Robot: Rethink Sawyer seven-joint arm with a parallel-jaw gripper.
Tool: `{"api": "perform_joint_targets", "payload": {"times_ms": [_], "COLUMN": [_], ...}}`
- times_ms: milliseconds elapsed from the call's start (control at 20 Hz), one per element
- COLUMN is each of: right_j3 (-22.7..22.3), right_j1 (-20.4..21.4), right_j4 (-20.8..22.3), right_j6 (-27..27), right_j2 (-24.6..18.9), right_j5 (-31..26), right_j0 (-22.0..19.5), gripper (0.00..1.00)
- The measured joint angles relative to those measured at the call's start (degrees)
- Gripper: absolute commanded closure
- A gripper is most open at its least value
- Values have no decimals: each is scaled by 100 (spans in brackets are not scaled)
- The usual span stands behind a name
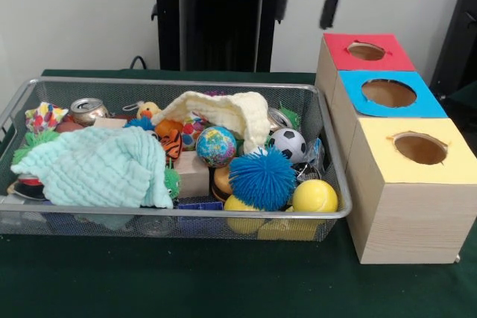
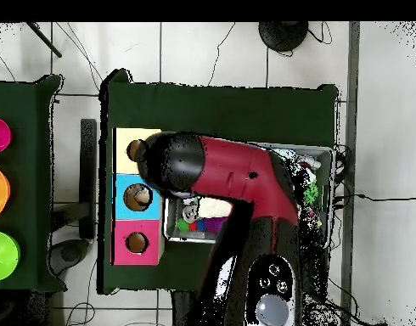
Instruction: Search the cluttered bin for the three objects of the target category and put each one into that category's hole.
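Observation:
The wire mesh bin [image 1: 179, 84] sits left of centre, full of toys and cloth. A see-through, faintly blue plastic piece [image 1: 316, 152] shows against the right wall beside the soccer ball; other such pieces are hidden in the clutter. The blue-surround hole [image 1: 388, 93] is the middle of three boxes at the right, and it also shows in the overhead view [image 2: 138, 197]. My gripper [image 1: 328, 4] is a dark blurred shape hanging at the top, high above the bin's right end and clear of it. In the overhead view the arm's black end [image 2: 172, 161] covers it, beside the blue and yellow boxes.
The red-surround hole [image 1: 366, 51] lies behind the blue one and the yellow-surround hole [image 1: 419, 147] in front. The bin holds a mint cloth [image 1: 97, 165], a cream cloth [image 1: 223, 109], a blue spiky ball [image 1: 261, 178], a globe ball [image 1: 216, 146], a yellow ball [image 1: 314, 196] and a can [image 1: 88, 109].

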State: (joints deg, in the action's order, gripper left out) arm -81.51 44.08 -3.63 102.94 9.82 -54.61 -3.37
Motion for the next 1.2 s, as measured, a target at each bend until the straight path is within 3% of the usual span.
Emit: {"api": "perform_joint_targets", "payload": {"times_ms": [650, 1200], "right_j3": [202, 146], "right_j1": [-317, -459], "right_j4": [647, 1168], "right_j6": [0, -1], "right_j2": [-391, -816], "right_j5": [386, 1071], "right_j0": [-1139, -1559], "gripper": [0, 0]}}
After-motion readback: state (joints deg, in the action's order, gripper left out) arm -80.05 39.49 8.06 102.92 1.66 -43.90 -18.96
